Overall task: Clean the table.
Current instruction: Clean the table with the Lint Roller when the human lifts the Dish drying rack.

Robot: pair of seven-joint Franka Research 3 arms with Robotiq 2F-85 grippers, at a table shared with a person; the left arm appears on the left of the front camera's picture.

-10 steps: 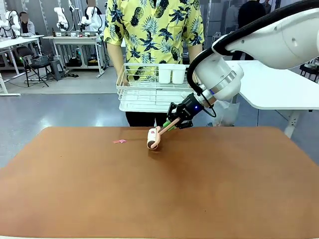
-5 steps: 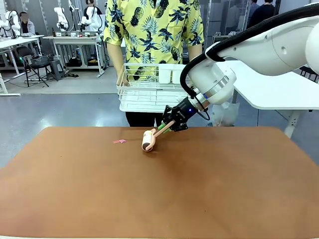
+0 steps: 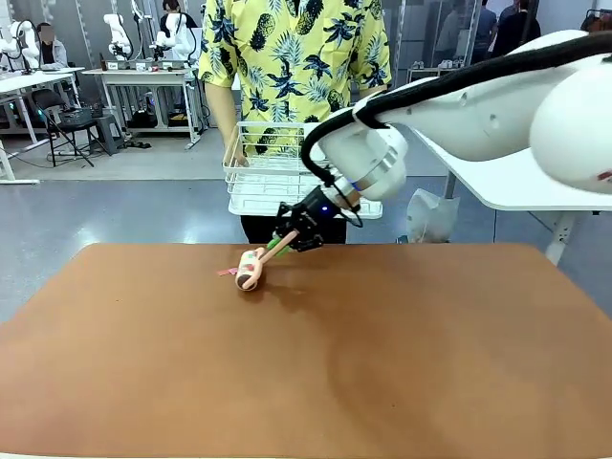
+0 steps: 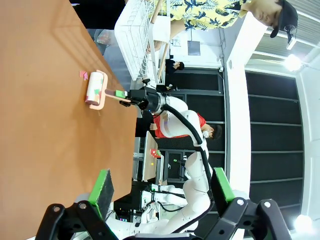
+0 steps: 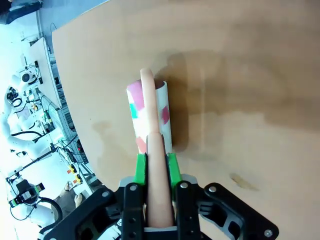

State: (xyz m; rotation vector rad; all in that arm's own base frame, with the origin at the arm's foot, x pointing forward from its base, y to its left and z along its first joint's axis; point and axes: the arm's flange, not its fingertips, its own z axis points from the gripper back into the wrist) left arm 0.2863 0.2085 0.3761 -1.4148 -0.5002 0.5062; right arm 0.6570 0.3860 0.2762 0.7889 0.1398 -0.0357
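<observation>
Item 1. The right fingers are closed on the pink handle of a lint roller, with a green pad on each side of the handle. The handle runs straight out from the pinch to the roll.

Item 2. The roll is white and carries pink and green patches. It rests on the tabletop, near the far edge and left of that edge's middle.

Item 3. A pink scrap lies beside the roll's long side. We cannot tell whether the two touch.

Item 4. The left fingers are spread wide with nothing between them, and hang above the tabletop well apart from the roller.

Item 5. A white wire dish rack is held by a person beyond the far edge.

Risks, as we judge them:
- The roll may nudge the scrap along or off the far edge instead of lifting it.
- A tilted roll would touch at one end only.
- Hard pressing could twist the handle in the pinch.

Markings: we find no legible brand, label or writing.
</observation>
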